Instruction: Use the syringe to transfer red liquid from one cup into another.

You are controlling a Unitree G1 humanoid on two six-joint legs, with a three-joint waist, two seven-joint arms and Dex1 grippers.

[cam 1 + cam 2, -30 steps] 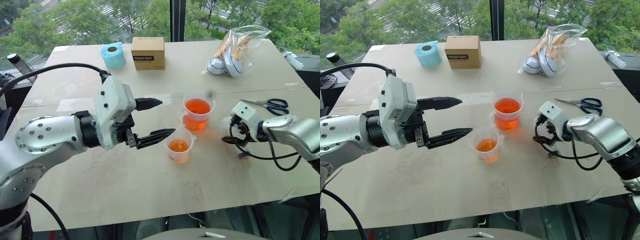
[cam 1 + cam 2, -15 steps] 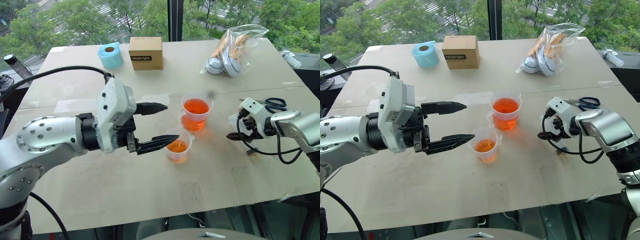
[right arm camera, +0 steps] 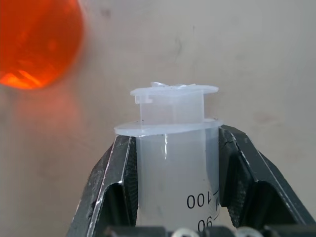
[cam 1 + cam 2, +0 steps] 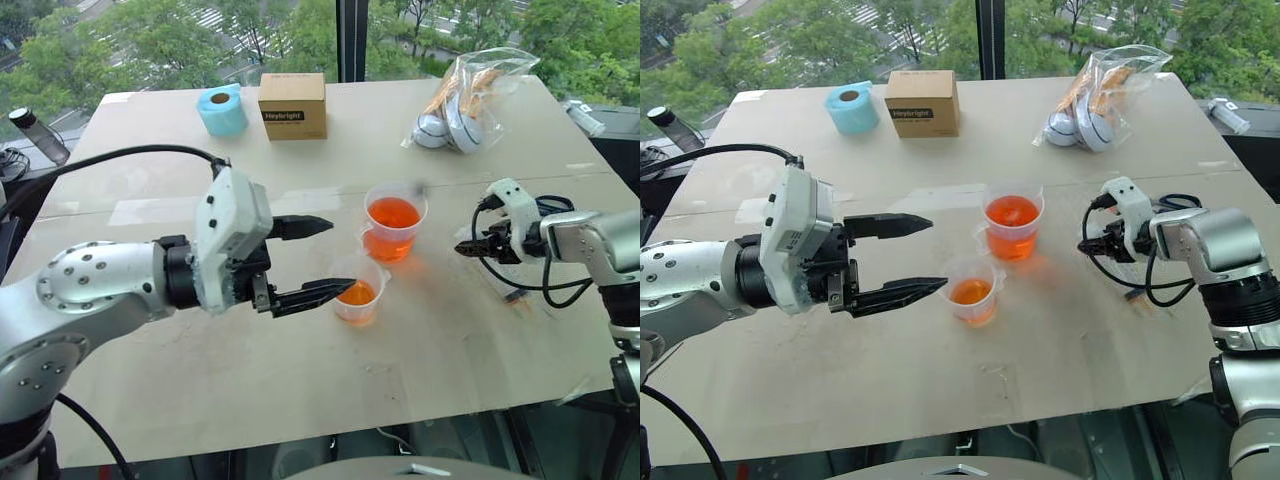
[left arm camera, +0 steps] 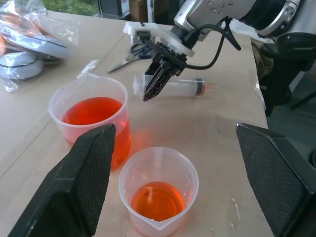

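Now the right gripper [image 5: 157,79] pinches the syringe [image 5: 170,87] near its flange, right of the 2 cups, so keep that hold firm and level while lifting; the left gripper [image 4: 312,258] hangs wide, empty.

Small cup [image 4: 357,290]: sitting just before big cup [image 4: 394,222]
Syringe [image 5: 170,87]: lying right of cups
Scissors [image 4: 1167,207]: lying behind syringe

Left arm: rounded silver metal shells with small dark screws, black joint band, white boxy wrist housing, black cable looping over it. Left claw [image 4: 313,258]: two tapered black fingers. Right arm: silver shell, white wrist block, looped black cables; right claw [image 5: 157,85] black.
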